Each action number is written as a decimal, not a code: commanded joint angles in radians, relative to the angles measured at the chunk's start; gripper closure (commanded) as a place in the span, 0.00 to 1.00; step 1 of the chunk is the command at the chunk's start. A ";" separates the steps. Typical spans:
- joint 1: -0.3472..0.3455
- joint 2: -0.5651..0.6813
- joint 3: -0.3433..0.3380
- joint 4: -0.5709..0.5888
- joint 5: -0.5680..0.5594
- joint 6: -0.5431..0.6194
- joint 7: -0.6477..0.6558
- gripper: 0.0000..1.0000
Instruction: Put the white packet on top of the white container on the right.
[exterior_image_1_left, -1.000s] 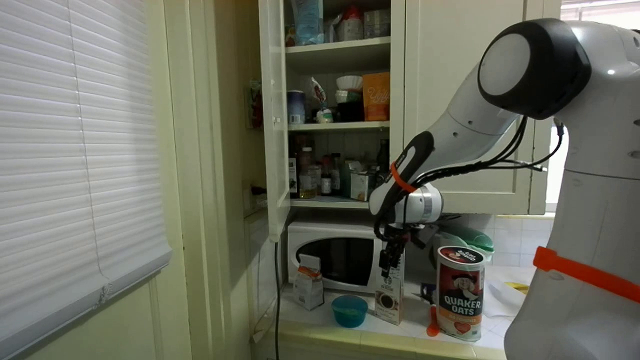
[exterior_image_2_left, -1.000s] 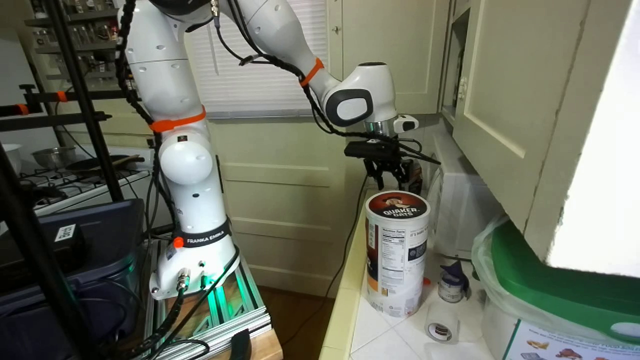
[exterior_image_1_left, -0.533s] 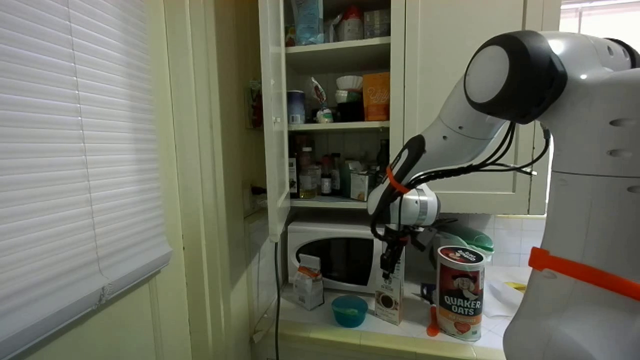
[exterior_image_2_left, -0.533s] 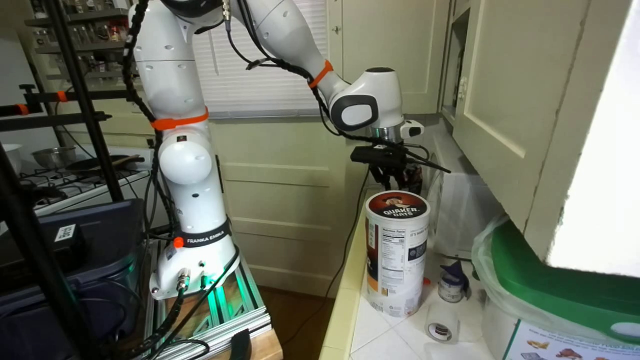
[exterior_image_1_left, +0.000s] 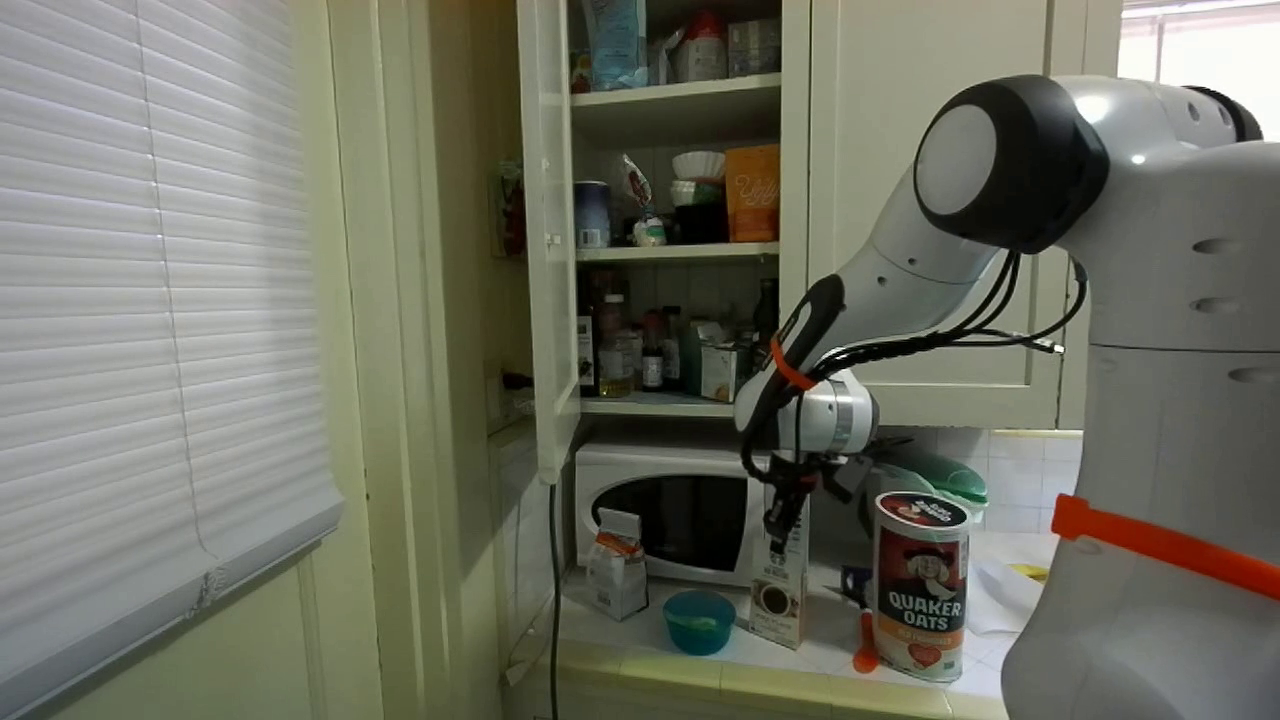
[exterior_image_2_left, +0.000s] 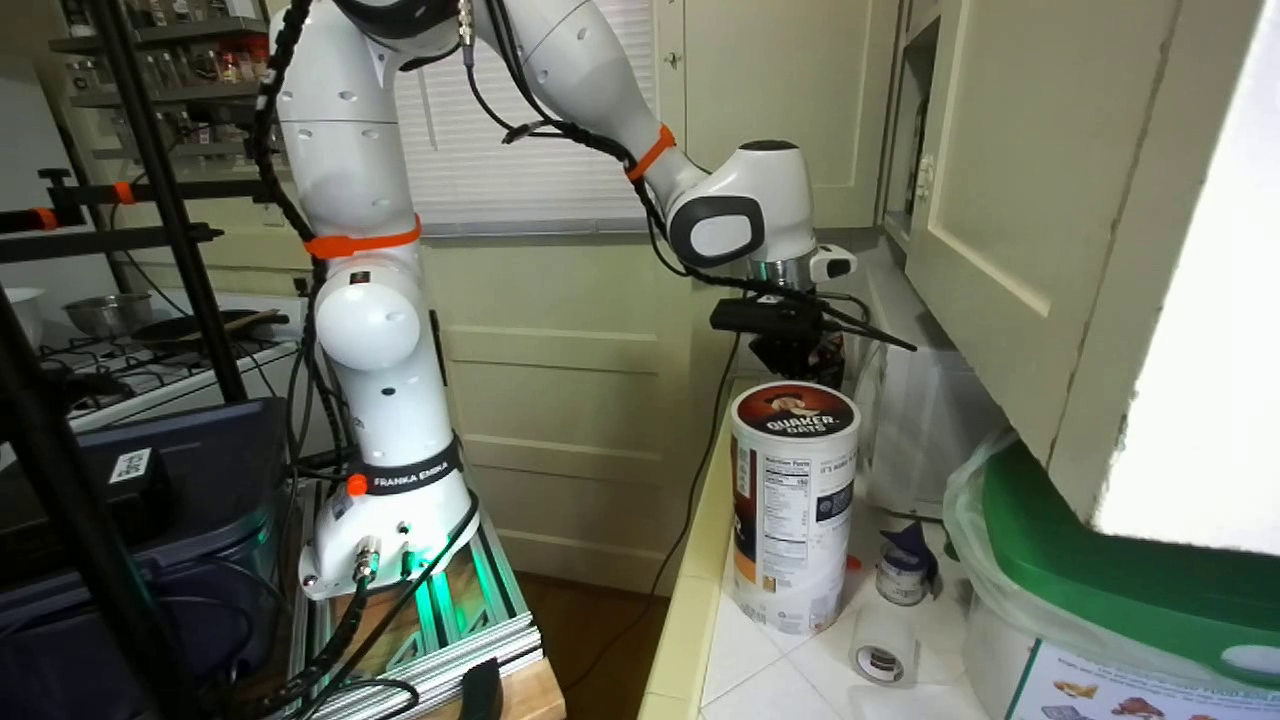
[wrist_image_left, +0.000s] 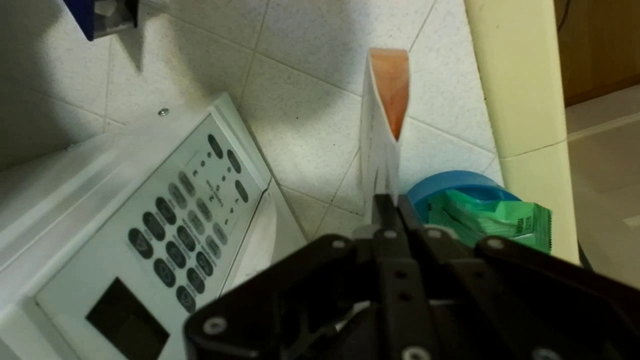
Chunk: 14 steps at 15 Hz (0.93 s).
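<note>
The white packet (exterior_image_1_left: 776, 605) stands tall and narrow on the counter, a dark coffee-cup print on its front. In the wrist view the white packet (wrist_image_left: 372, 145) rises between my fingertips, its narrow side showing orange. My gripper (wrist_image_left: 395, 202) is shut, with a thin fold of the packet pinched at the tips. An exterior view shows the gripper (exterior_image_1_left: 776, 543) at the packet's upper part. The white container (exterior_image_1_left: 922, 590), a big oats canister, stands upright to the right of the packet. The canister (exterior_image_2_left: 795, 500) hides the fingertips and most of the packet in an exterior view.
A blue bowl (exterior_image_1_left: 699, 622) with a green wrapper (wrist_image_left: 495, 217) sits beside the packet. Behind is the microwave (exterior_image_1_left: 660, 520); a white bag (exterior_image_1_left: 617, 570) stands left. A red-orange utensil (exterior_image_1_left: 866, 645) lies by the canister. The yellow counter edge (exterior_image_2_left: 690, 600) runs along the front.
The fingers, apart one second ago, have come together on the packet. The arm has eased slightly lower and toward the microwave side. The packet still stands on the counter.
</note>
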 joint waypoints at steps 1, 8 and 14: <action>-0.025 -0.002 0.018 0.005 -0.006 -0.012 0.006 1.00; -0.045 -0.311 0.037 -0.039 -0.212 -0.269 0.453 1.00; -0.096 -0.560 0.060 0.026 -0.245 -0.548 0.777 1.00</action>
